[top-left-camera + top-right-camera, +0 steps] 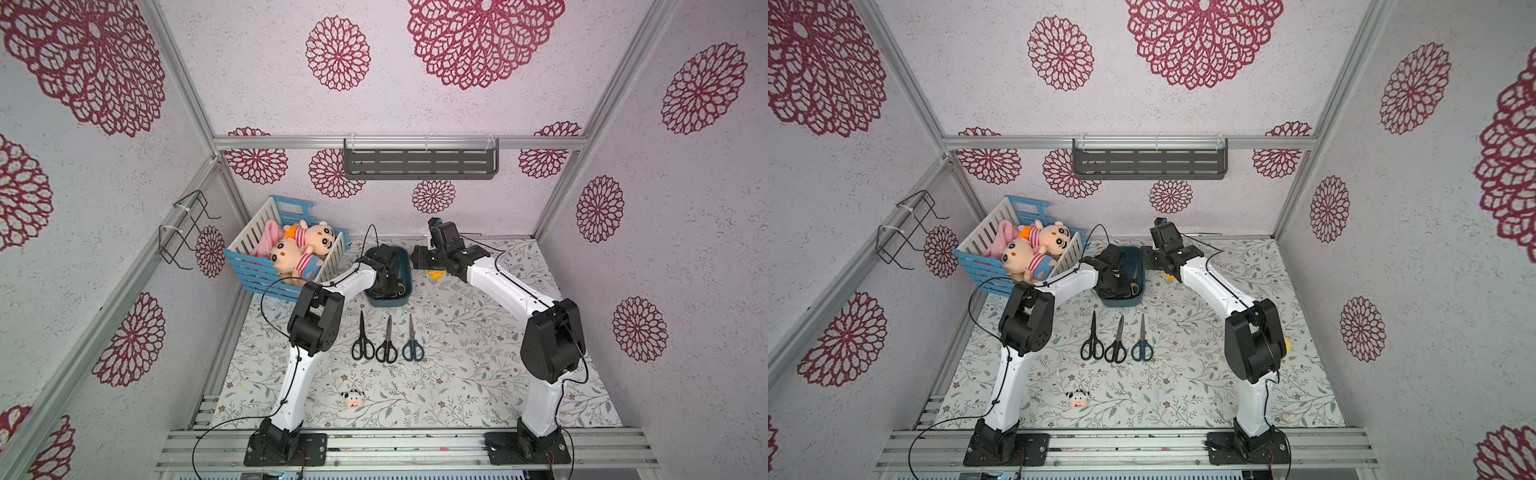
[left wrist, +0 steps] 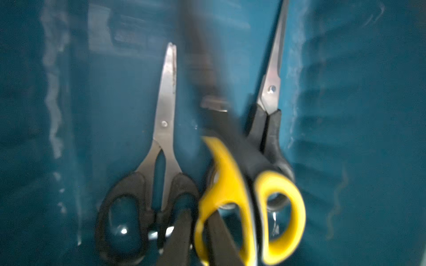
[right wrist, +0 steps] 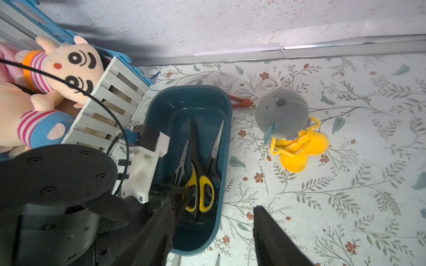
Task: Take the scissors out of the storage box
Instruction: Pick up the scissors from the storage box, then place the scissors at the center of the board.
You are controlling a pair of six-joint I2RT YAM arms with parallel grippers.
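Note:
The dark teal storage box (image 1: 406, 261) (image 3: 227, 138) stands at the back of the table. Inside lie a small black-handled pair of scissors (image 2: 164, 124), a longer black pair (image 2: 270, 96) and a yellow-and-black pair (image 2: 230, 184) (image 3: 200, 184). My left gripper (image 2: 200, 232) (image 1: 388, 284) reaches down into the box and is shut on one yellow handle loop, with one finger inside the loop and one outside. Three more pairs (image 1: 363, 340) (image 1: 387, 344) (image 1: 412, 341) lie side by side on the mat in front of the box. My right gripper (image 3: 211, 208) (image 1: 419, 257) hovers open beside the box, holding nothing.
A blue-and-white slatted crate (image 1: 249, 266) with plush dolls stands left of the box. A grey plush (image 3: 282, 112) and a yellow toy (image 3: 299, 147) lie to the box's right. A small cow toy (image 1: 352, 399) sits near the front. A grey shelf (image 1: 419, 164) hangs on the back wall.

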